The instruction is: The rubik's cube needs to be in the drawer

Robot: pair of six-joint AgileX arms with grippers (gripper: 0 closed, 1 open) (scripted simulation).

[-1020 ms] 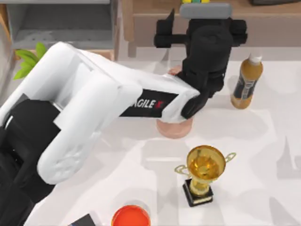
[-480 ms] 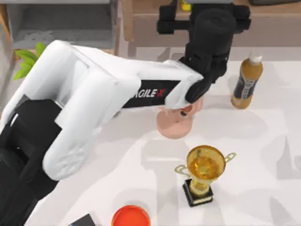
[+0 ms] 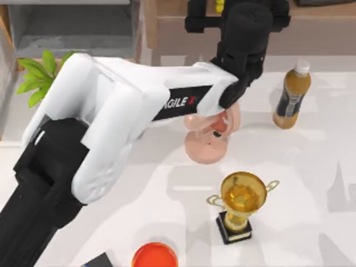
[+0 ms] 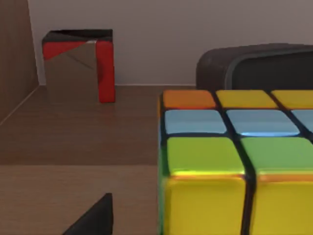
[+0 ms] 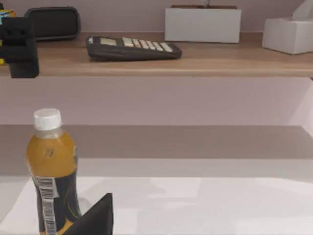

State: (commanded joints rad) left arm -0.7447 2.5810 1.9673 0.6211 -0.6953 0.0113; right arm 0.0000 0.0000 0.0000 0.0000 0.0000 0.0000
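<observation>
Left arm [image 3: 122, 117] over brown shelf [image 3: 311, 22]

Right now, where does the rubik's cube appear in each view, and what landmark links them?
Top view: rubik's cube, a yellow sliver at the top edge, by the left gripper.
Left wrist view: close up, on the shelf.
Right wrist view: an edge sliver beside that black gripper.
Shared landmark: the brown shelf.
Right arm idle, facing the bottle.
</observation>
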